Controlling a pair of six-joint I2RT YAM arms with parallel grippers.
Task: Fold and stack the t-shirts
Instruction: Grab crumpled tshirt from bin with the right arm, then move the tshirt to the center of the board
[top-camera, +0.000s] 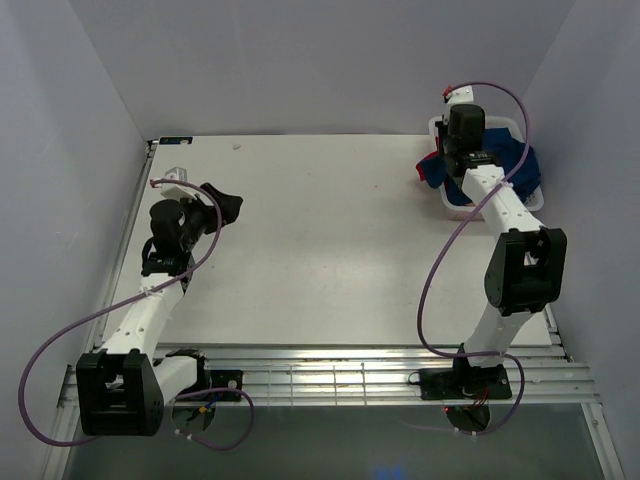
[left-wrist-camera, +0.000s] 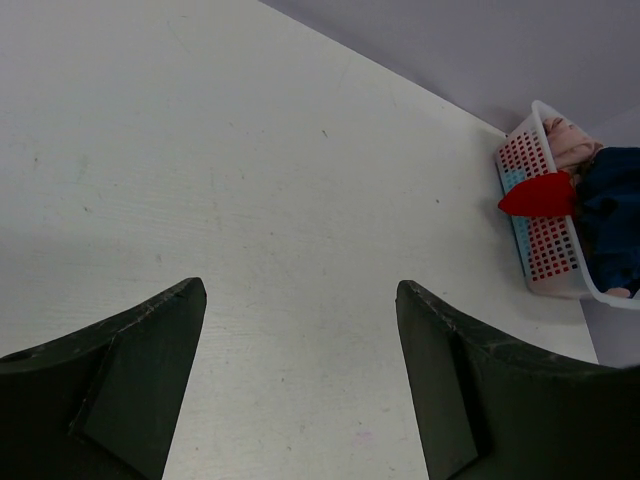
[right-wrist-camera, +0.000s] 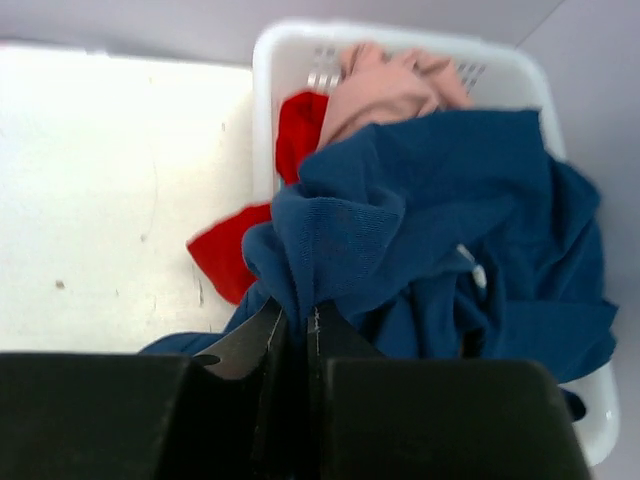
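Held left jaws spread over bare surface (left-wrist-camera: 300, 150), right jaws pinching navy t-shirt (right-wrist-camera: 430, 220) spilling over basket (right-wrist-camera: 262, 90) rim, alongside red tee (right-wrist-camera: 300, 125) and beige tee (right-wrist-camera: 390, 85).

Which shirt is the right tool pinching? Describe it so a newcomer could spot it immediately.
Find the white basket at the far right corner of the table. Spilling over its rim is the navy t-shirt, pinched in the right tool. Its dark blue sets it apart from the red t-shirt beside it and the pink-beige t-shirt behind.
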